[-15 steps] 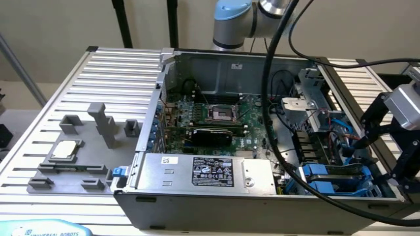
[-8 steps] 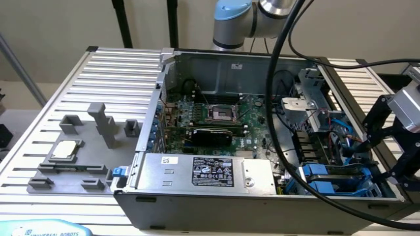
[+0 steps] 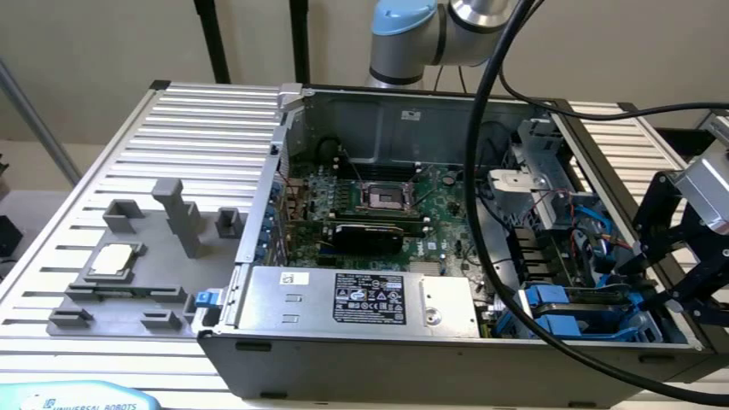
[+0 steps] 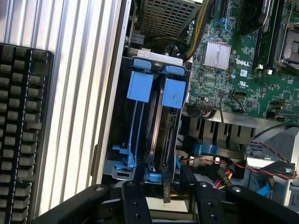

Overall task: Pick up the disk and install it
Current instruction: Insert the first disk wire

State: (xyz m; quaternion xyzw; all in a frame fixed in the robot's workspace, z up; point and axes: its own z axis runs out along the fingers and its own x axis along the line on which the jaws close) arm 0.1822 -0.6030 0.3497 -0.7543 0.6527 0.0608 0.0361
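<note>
Standing on edge, the disk (image 4: 164,135) looks thin, dark; blue-framed.

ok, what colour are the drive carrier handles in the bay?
Blue carrier handles; clearest in wrist view.

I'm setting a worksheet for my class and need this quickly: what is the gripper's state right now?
Gripper: right at the end of the disk; it is part open, not gripping.
</note>
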